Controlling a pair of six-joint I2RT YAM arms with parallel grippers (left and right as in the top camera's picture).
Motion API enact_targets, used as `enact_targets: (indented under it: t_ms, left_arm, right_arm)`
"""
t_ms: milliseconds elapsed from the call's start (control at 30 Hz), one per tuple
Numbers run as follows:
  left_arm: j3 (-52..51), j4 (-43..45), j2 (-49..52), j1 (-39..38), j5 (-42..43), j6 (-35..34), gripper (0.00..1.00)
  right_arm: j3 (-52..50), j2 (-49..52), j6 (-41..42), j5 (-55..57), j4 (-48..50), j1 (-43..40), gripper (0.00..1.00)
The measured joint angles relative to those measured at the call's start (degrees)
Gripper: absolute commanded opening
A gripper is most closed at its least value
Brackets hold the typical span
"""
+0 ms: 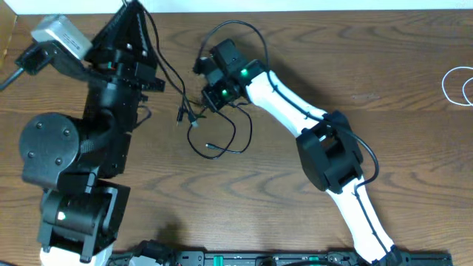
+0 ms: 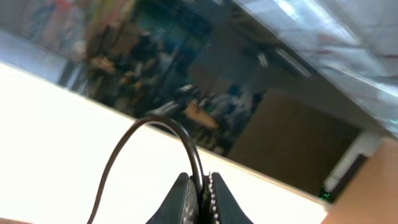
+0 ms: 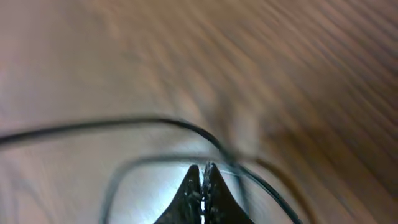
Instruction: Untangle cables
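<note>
Desk [image 1: 414,170]: brown wood grain, carrying both arms and both cords. Its grain is blurred in the right wrist view.

Left arm [image 1: 89,148]: black and bulky, covering the desk's left third. A grey camera block [image 1: 60,33] sits at its upper end. The left gripper [image 1: 133,13] reaches to the desk's far edge. In the left wrist view the camera tilts up at a blurred room, and the fingers [image 2: 183,199] of the left gripper [image 2: 200,185] are pressed together, pinching the black cable.

Right arm [image 1: 295,107]: white links with black joints, running from the near right edge diagonally to mid-desk. Its own thicker black wire [image 1: 367,159] loops beside the elbow. The right gripper [image 1: 213,92] sits low over the black loops, hiding part of them. In the right wrist view the fingers [image 3: 189,193] of the right gripper [image 3: 203,169] are pressed together. A cord crosses just at the tips, and I cannot tell whether it is pinched.

Black cable [image 1: 235,140]: thin, one strand slanting from the left gripper down to mid-desk, slack open loops beneath and beside the right gripper, small plug end [image 1: 211,148] lying on the wood. It arcs over the left fingers [image 2: 180,130] and curves before the right fingers [image 3: 155,121].

White cable [image 1: 452,83]: thin loop at the desk's far right edge, partly cut off by the frame, well apart from both arms and the black cable.
</note>
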Motion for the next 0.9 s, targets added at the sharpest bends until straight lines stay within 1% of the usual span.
enact_targets:
  t_ms: [133,233,300,367,400,467,500,567,733,867,900]
  left_arm:
    - [0.00,-6.12,-1.27,0.00,-4.39,1.03,0.07]
    - [0.00,-8.41,-1.57,0.00,-6.29,1.36,0.08]
    - [0.00,-8.74,-1.57,0.00,-6.93,1.44,0.07]
    - [0.00,-8.66,-1.57,0.00,-7.39,1.44,0.07]
    - [0.00,-8.63,-1.57,0.00,-7.65,1.44,0.07]
    - [0.00,-8.63,-1.57,0.00,-7.91,1.44,0.07]
    - [0.00,-8.70,-1.57,0.00,-8.00,1.44,0.07]
    - [0.00,-9.44,-1.57,0.00,-8.04,2.19,0.08]
    - [0.00,-13.79,-1.57,0.00,-9.18,3.85,0.07]
    - [0.00,-17.35,-1.57,0.00,-10.67,4.22,0.07]
    - [0.00,-18.03,-1.57,0.00,-10.93,4.24,0.07]
  right_arm:
    - [-0.15,-1.38,1.31,4.44,-5.90,-5.20,0.01]
    - [-0.24,-3.56,0.96,4.37,-7.85,-10.56,0.01]
    - [-0.24,-4.87,0.59,3.08,-9.01,-13.35,0.13]
    - [-0.24,-5.88,0.22,1.75,-11.15,-15.34,0.29]
    - [-0.24,-6.16,-0.07,1.18,-12.00,-15.74,0.34]
    - [-0.24,-6.25,-0.17,0.37,-13.66,-15.56,0.45]
    - [-0.24,-6.23,-0.37,0.13,-14.53,-14.97,0.48]
    - [-0.24,-6.16,-0.50,0.52,-16.09,-13.11,0.57]
    - [-0.26,-5.92,2.23,7.67,-20.96,-6.73,0.65]
    - [-0.26,-5.29,5.35,13.11,-22.34,-3.21,0.70]
    - [-0.26,-4.83,6.49,14.62,-22.43,-2.36,0.74]
